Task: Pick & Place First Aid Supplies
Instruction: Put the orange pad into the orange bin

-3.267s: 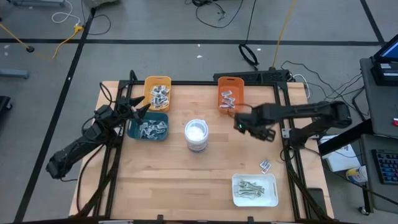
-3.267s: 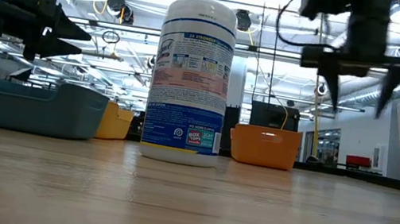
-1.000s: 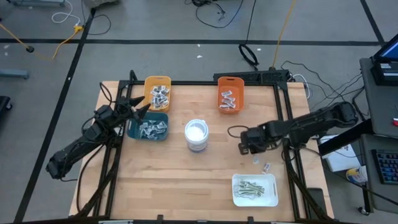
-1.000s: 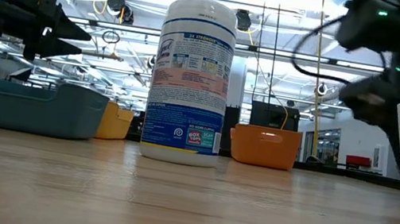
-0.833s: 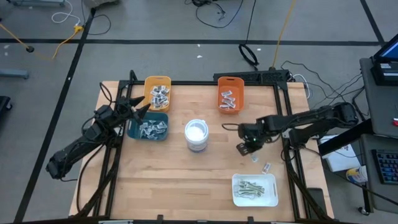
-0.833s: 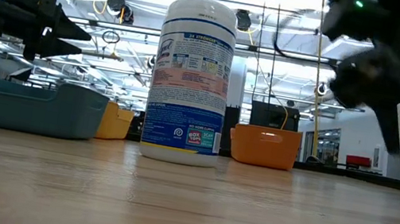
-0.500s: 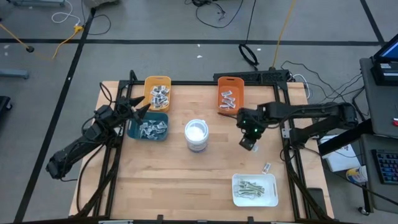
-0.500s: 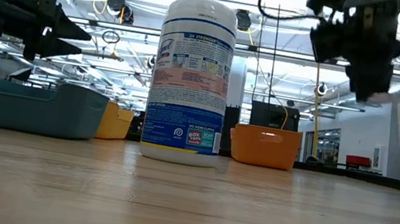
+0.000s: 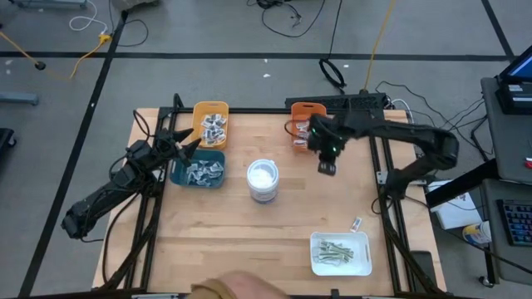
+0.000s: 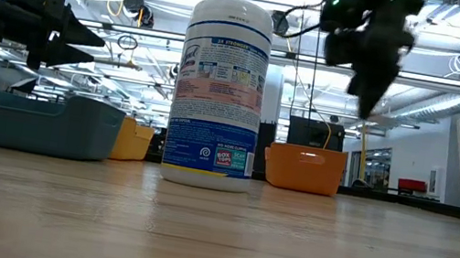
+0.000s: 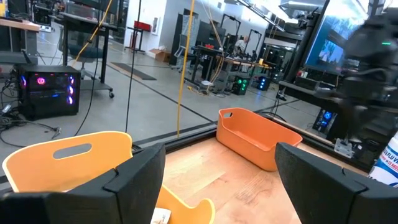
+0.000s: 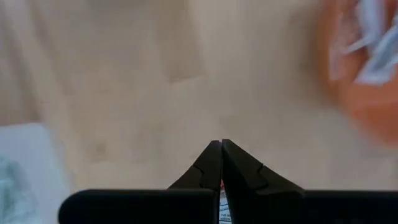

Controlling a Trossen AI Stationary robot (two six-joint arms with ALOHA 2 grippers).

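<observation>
Red-and-white sachet (image 12: 221, 198) sits pinched in the right gripper (image 9: 327, 166), fingers closed on it; the arm is moving toward the orange bin (image 9: 307, 126), upper centre, so release looks next. Left gripper (image 9: 188, 141) waits wide-fingered, upper left.

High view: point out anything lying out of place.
One small packet lies loose on the bare table, just above the white tray, outside every bin. A person's hand also intrudes at the near table edge. Everything else sits inside its containers.
</observation>
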